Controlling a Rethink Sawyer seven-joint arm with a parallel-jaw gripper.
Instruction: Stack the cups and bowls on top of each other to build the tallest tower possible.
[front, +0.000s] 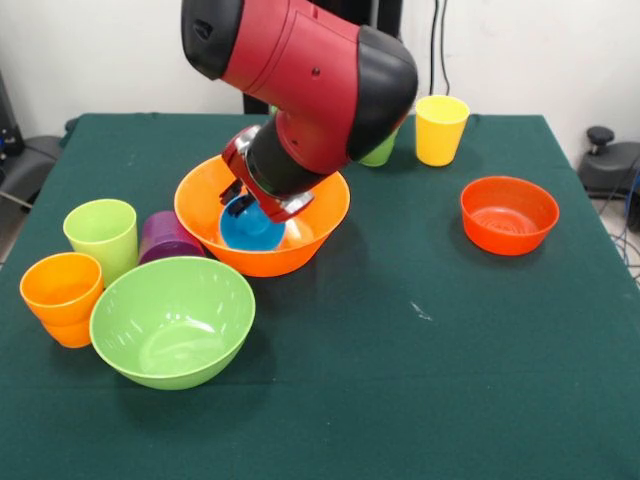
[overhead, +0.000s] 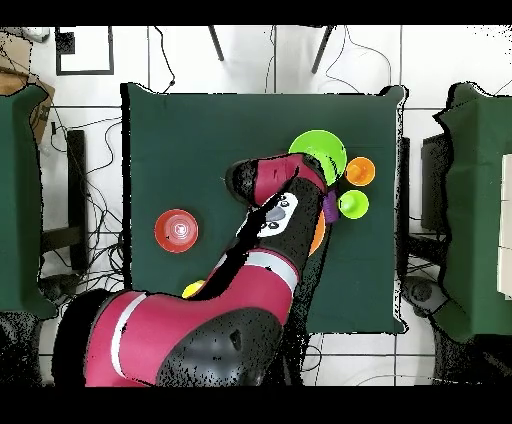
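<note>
Dark green tablecloth covers the table, small white speck on it right of centre. White wall behind, black cables hanging down it. Overhead: white tiled floor with cables, more green-covered tables left and right.

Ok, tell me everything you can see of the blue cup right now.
The blue cup is a small glossy plastic tumbler, bright blue and plain. It sits inside the large orange bowl, tipped so its open mouth faces the front camera and its inside shows. The hand is right at its upper rim, hiding part of it; whether it grips the cup cannot be told. Only the front view shows the cup; overhead, the arm covers it.
</note>
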